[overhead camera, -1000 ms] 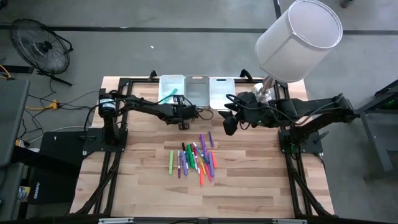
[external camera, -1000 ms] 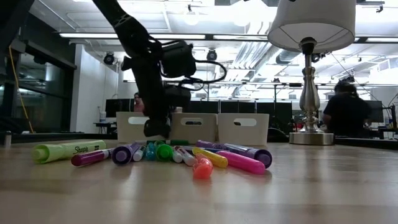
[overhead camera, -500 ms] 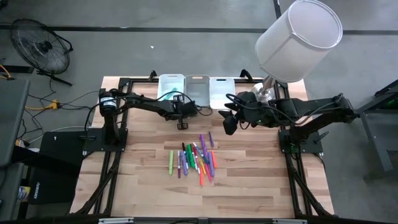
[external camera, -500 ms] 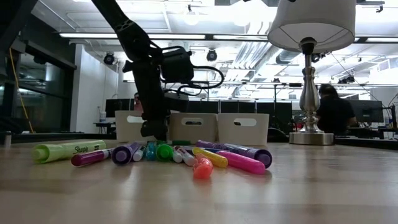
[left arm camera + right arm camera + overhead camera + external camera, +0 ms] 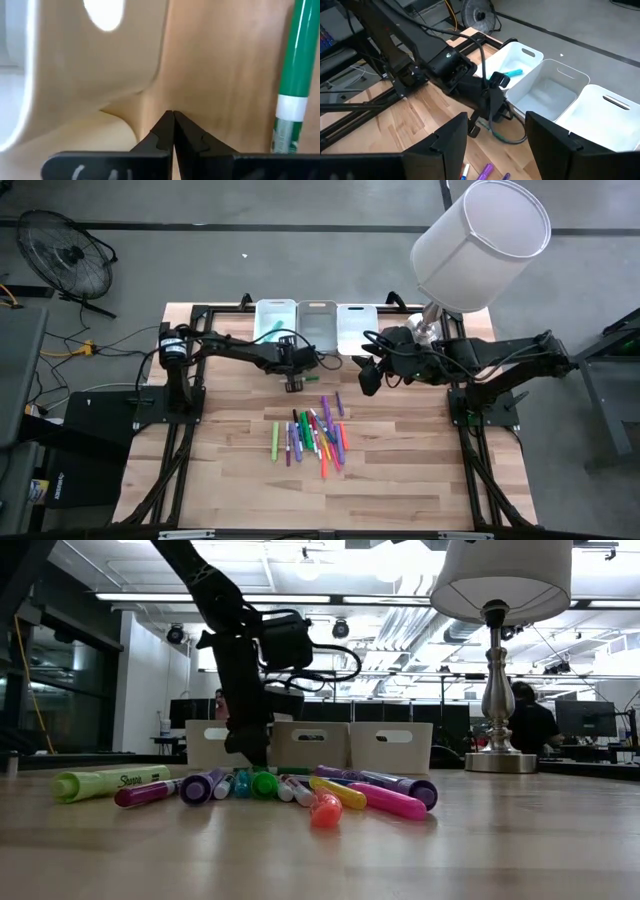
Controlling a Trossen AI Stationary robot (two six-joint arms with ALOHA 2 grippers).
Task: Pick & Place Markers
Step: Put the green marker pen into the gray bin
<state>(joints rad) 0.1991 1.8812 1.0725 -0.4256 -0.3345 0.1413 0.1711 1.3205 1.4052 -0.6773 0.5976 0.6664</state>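
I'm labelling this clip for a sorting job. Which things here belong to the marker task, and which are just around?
Part of the job:
- coloured pen-like markers piled mid-table
- teal marker in the end bin
- three white plastic bins

Just around:
- white-shaded lamp
- black floor fan

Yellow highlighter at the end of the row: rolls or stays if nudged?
The yellow highlighter looks round-barrelled and lies flat on the table, so it probably rolls sideways. Likely stiff and light. Its glossy barrel may slip in a loose pinch.
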